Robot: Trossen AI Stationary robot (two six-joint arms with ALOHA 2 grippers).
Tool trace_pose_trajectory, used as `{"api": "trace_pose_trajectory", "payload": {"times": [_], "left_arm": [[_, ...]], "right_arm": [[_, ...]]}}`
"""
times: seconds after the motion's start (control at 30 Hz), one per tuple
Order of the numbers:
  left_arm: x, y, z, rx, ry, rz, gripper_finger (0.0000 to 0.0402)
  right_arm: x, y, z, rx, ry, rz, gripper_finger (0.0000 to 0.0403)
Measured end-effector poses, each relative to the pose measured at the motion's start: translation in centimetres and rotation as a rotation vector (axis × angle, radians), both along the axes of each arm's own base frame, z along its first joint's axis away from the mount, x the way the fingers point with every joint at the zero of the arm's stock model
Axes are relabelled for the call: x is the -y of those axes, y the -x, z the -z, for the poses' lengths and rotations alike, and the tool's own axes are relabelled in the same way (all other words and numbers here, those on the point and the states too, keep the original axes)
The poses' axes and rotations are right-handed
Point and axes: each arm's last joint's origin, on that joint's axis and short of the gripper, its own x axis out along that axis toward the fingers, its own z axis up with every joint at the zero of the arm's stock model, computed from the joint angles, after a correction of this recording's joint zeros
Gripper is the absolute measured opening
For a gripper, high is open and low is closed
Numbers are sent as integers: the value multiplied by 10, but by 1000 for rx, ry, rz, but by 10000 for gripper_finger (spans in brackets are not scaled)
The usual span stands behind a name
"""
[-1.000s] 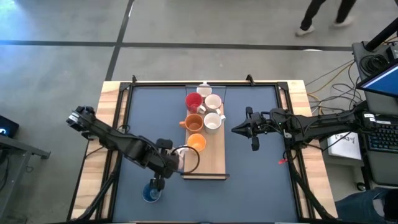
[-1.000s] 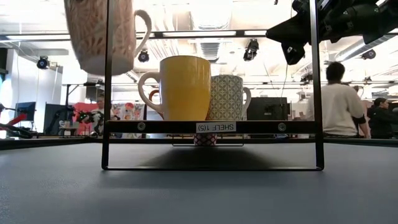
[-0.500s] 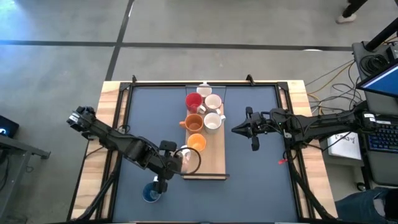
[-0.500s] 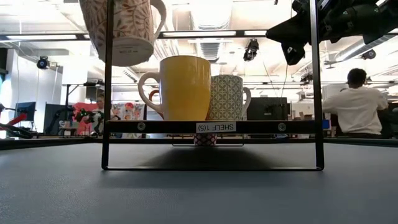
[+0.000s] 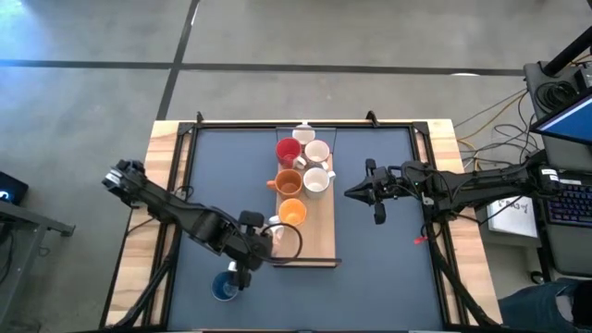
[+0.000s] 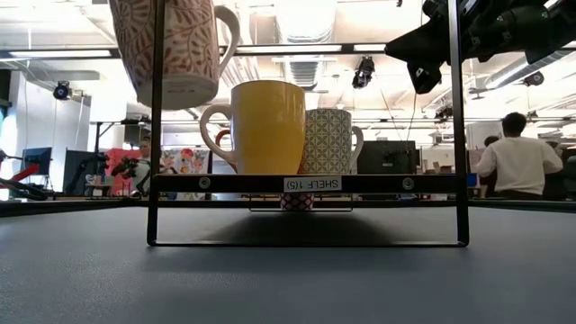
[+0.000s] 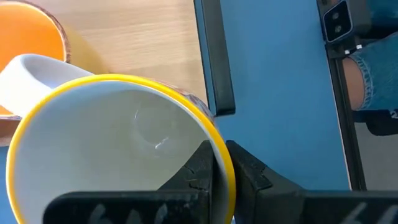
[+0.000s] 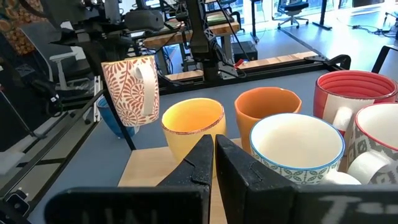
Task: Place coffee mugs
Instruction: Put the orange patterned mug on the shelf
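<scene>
High view: left gripper [image 5: 262, 248] sits at the near-left corner of the wooden shelf board [image 5: 319, 242], pinched on the rim of a white mug [image 5: 282, 240] held there; blue mug [image 5: 224, 288] stands on the dark table [image 5: 370, 277] just near of that arm, off the board. On the board: orange mug [image 5: 292, 212], second orange mug [image 5: 288, 181], red mug [image 5: 288, 150], and three white mugs [image 5: 316, 178] beside and behind them. Right gripper [image 5: 354, 193] hovers right of the board, fingers together, carrying nothing. Low view: leaf-pattern mug [image 6: 166, 49] hangs in the air at the left post of the shelf frame [image 6: 306, 184], base clear of the shelf deck; yellow-sided mug [image 6: 267, 127] and a patterned mug [image 6: 329, 140] stand on the deck, touching; person [image 6: 513, 164] in the room behind. Left wrist view: fingers [image 7: 202, 168] clamp the yellow-edged rim of the held mug [image 7: 112, 155] from inside and outside, mug over the board's edge. Right wrist view: right fingers [image 8: 233, 163] closed, empty; patterned mug [image 8: 129, 90] held aloft by the left arm beyond the yellow-orange mug [image 8: 191, 127]
</scene>
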Motion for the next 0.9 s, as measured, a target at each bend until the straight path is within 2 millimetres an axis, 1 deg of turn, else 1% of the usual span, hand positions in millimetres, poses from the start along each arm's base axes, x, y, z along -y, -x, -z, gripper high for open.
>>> {"api": "trace_pose_trajectory", "payload": {"times": [0.17, 0.27, 0.4, 0.53, 0.73, 0.9], "left_arm": [[-2, -1, -13, 56, -58, 42, 8], [-6, -3, -22, 108, -137, 65, 8], [-12, -13, -33, 224, -239, 78, 8], [-18, -25, -40, 331, -282, 96, 8], [-25, -44, -39, 416, -304, 100, 8], [-26, -58, -28, 412, -326, 108, 8]], "right_arm": [[0, 0, 0, 0, 4, -1, 9], [0, 0, 0, 1, 14, -3, 9], [0, 0, 0, 3, 27, -19, 9], [-3, 0, 0, 6, 39, -68, 9], [-11, 0, 0, 12, 80, -116, 9], [-16, 4, -3, 33, 115, -145, 9]]}}
